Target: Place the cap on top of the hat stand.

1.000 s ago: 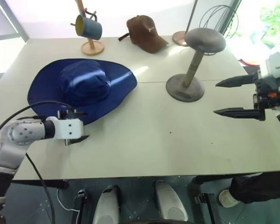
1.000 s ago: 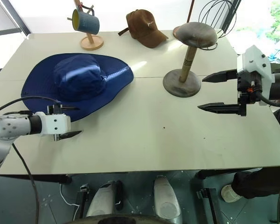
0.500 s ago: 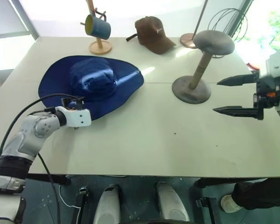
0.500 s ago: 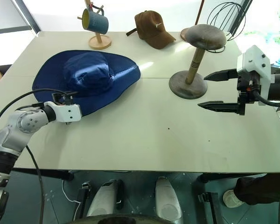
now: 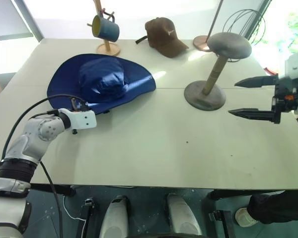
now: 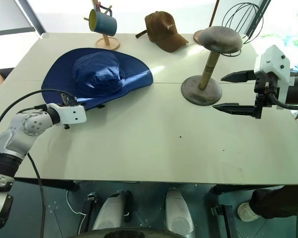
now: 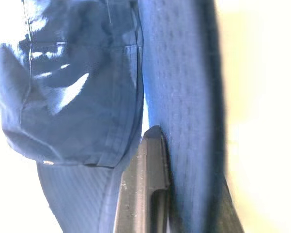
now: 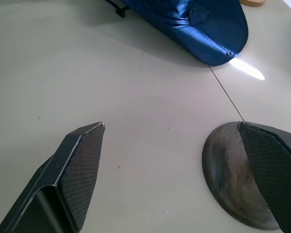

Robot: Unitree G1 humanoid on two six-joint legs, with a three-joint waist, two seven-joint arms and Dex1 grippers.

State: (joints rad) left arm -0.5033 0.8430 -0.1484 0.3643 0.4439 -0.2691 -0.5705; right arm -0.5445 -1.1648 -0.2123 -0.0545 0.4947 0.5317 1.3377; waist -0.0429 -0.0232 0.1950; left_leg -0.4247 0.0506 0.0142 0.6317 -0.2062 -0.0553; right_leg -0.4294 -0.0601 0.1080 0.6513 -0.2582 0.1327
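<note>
While clamped shut on the near brim of the cap (image 5: 103,80), left gripper (image 6: 84,110) sits at the left of the table (image 5: 154,144), one black finger (image 7: 144,194) pressed against the blue fabric in the wrist view. Lies flat on the tabletop otherwise, that cap: wide dark blue brim spread out, rumpled crown up, not on the hat stand. Behind it, at the far edge, a wooden mug tree (image 5: 105,35) with a blue mug (image 5: 106,28) hung on a peg. Further right along the same far edge, a brown baseball cap (image 5: 165,35), well apart from the blue one. Right of centre, the hat stand (image 5: 213,69): round grey base on the table, slim post leaning slightly, domed top bare. Behind the dome, a wire frame (image 6: 239,16) by the far corner. At the right edge, right gripper (image 6: 234,91) held above the table just beside the stand's base, touching nothing, black fingers spread wide and empty; between them in the wrist view, bare tabletop and part of the round base
</note>
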